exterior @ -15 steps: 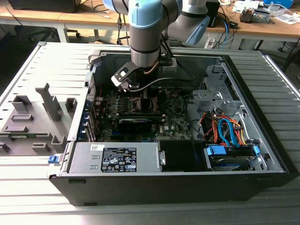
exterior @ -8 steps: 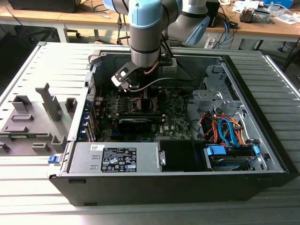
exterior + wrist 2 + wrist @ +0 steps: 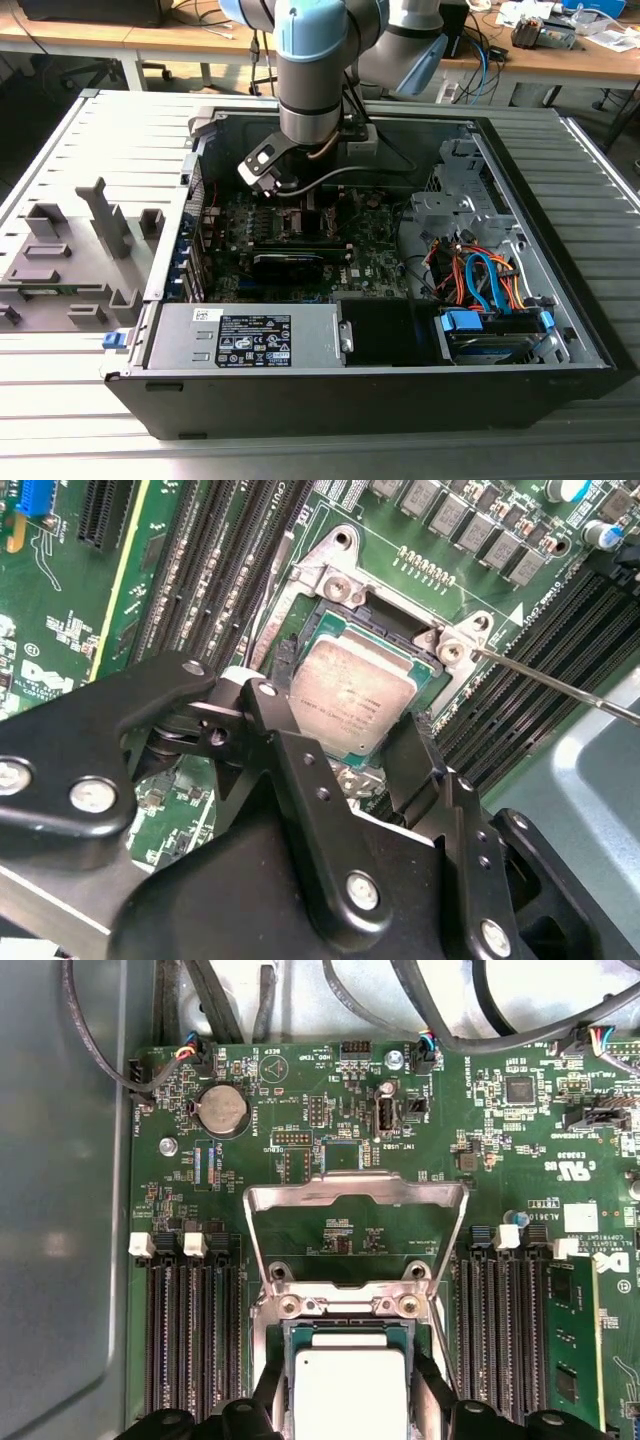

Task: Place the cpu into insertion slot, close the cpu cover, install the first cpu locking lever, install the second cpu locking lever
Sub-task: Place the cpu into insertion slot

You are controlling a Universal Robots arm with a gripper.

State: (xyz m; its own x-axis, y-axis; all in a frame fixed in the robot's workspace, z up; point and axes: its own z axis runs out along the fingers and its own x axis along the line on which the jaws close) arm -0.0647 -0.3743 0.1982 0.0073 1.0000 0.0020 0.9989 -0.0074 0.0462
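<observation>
The cpu (image 3: 350, 685) (image 3: 350, 1385), a silvery square chip, lies level in the insertion slot (image 3: 372, 630) (image 3: 350, 1331), whose dark rim shows around it. My gripper (image 3: 350, 720) (image 3: 350, 1405) has its black fingers (image 3: 283, 695) on either side of the chip, part open and not shut on it. Whether the chip is fully seated I cannot tell. The cpu cover (image 3: 355, 1192), a thin metal frame, is swung open away from the slot. A thin locking lever (image 3: 560, 685) sticks out free beside the socket. In the exterior view my gripper (image 3: 303, 200) reaches down into the open computer case.
Long black memory slots (image 3: 190, 1330) (image 3: 500, 1320) flank the socket on both sides. A grey power supply (image 3: 250, 335) lies along the case front, and a drive cage with orange and blue cables (image 3: 480, 280) is at the exterior view's right. A grey fixture (image 3: 70, 260) stands outside the case.
</observation>
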